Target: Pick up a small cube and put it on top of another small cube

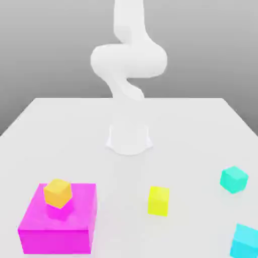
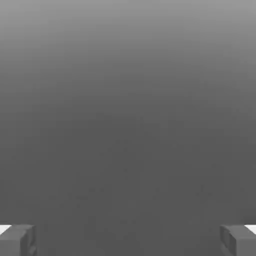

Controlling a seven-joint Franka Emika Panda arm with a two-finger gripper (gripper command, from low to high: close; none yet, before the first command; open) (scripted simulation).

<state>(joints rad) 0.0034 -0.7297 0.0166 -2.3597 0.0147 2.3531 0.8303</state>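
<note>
On the white table (image 1: 75,131) a small yellow cube (image 1: 158,201) lies near the front middle. A small teal cube (image 1: 234,179) sits toward the exterior view's right. A small orange cube (image 1: 58,193) rests on top of a large magenta block (image 1: 60,219) at the front left. My arm (image 1: 128,60) rises from its base (image 1: 129,138) and leaves the picture at the top. In the hand view my gripper (image 2: 128,240) is open, its two grey fingertips (image 2: 17,240) far apart with nothing between them, facing plain grey background.
A larger cyan block (image 1: 246,242) is cut off at the front right corner of the exterior view. The table's far edge runs behind the arm's base.
</note>
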